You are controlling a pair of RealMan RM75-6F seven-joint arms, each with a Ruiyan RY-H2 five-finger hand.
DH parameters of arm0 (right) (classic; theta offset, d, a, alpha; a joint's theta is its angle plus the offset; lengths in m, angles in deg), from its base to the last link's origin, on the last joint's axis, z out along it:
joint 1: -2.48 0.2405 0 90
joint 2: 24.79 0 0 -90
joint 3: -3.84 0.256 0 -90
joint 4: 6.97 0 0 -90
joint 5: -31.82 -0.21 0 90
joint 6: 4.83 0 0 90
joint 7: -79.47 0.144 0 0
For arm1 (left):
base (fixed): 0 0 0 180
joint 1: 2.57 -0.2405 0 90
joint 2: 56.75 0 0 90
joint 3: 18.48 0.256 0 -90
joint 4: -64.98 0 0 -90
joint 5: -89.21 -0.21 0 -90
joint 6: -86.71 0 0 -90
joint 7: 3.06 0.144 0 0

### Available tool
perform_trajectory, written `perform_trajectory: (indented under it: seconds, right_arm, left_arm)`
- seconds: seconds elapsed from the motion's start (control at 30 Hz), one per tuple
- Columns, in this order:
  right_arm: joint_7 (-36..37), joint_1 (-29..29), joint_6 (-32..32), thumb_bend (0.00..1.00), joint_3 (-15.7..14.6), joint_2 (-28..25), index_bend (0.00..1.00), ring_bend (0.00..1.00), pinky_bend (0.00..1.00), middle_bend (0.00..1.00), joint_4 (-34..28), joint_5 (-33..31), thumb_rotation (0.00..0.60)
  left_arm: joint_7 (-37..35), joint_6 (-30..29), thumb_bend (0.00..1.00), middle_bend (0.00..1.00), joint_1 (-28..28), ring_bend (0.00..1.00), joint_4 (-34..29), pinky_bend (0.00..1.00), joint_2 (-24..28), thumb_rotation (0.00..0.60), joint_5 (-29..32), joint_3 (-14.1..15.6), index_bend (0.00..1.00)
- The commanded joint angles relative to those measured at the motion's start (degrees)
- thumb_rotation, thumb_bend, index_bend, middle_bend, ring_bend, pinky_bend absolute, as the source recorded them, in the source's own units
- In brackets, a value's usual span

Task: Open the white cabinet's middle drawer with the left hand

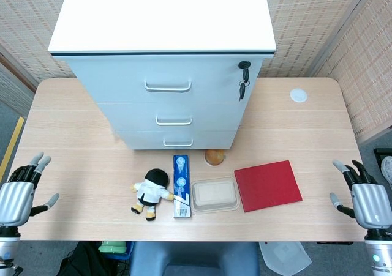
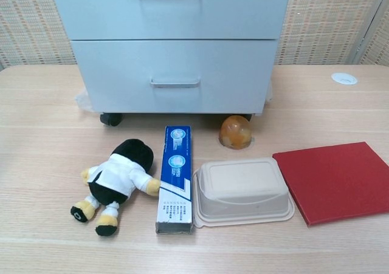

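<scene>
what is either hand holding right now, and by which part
Nothing is held. The left hand and right hand both sit at the table's near corners with fingers apart, far from the cabinet's middle drawer.

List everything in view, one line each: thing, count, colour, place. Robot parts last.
cabinet: 1, white, back centre of the table, three shut drawers
middle drawer handle: 1, silver, cabinet front
keys: 1 set, black, in the top drawer's lock
plush doll: 1, black, white and yellow, lying in front of the cabinet
toothpaste box: 1, blue, right of the doll
food container: 1, beige, lidded, right of the box
red book: 1, right of the container
amber ball: 1, at the cabinet's base
table: 1, light wood
left hand: 1, silver, near left edge, fingers spread
right hand: 1, silver, near right edge, fingers spread
</scene>
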Motion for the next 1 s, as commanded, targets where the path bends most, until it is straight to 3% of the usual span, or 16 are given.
perform_trajectory:
  seconds: [0.03,0.07,0.13,0.27,0.43,0.7,1.0]
  right_arm:
    - [-0.04,0.11,-0.04,0.26,0.17,-0.08,0.16,0.19,0.32,0.25,0.02,-0.06,0.600]
    - [-0.08,0.21,-0.06,0.26,0.33,-0.14,0.16,0.19,0.32,0.25,0.00,-0.15,0.600]
    - [-0.12,0.32,-0.12,0.26,0.54,-0.24,0.16,0.19,0.32,0.25,0.00,-0.36,0.600]
    - [-0.16,0.57,-0.50,0.27,0.63,-0.05,0.16,0.19,0.32,0.25,0.21,-0.51,0.600]
    - [-0.15,0.94,-1.38,0.27,0.44,0.10,0.16,0.19,0.32,0.25,0.44,-0.56,0.600]
    - [-0.27,1.22,-1.48,0.28,0.32,0.24,0.16,0.19,0.32,0.25,0.64,-0.04,0.600]
    - [-0.34,1.29,-1.52,0.28,0.36,0.14,0.16,0.19,0.32,0.25,0.65,-0.22,0.600]
  left_arm:
    - [-2.16,0.27,0.20,0.22,1.33,0.33,0.28,0.36,0.67,0.600,-2.37,-0.14,0.14]
    - [-2.96,0.39,0.20,0.25,1.87,0.36,0.27,0.41,0.96,0.600,-3.36,-0.19,0.15]
    - [-4.46,0.74,0.23,0.41,3.00,0.51,0.22,0.55,1.28,0.600,-4.99,-0.35,0.18]
    - [-8.53,3.13,0.37,0.70,5.83,0.79,0.13,0.82,1.56,0.600,-7.56,-0.32,0.23]
    - [-9.80,6.23,0.46,0.82,10.01,0.92,-1.32,0.96,1.44,0.600,-9.94,-1.22,0.25]
    - [-9.91,10.68,0.54,0.90,16.36,0.99,-3.85,1.00,-0.47,0.600,-10.03,-4.07,0.23]
    - [-9.63,15.47,0.58,0.93,21.93,1.00,-5.71,1.00,-3.00,0.600,-4.95,-7.65,0.21]
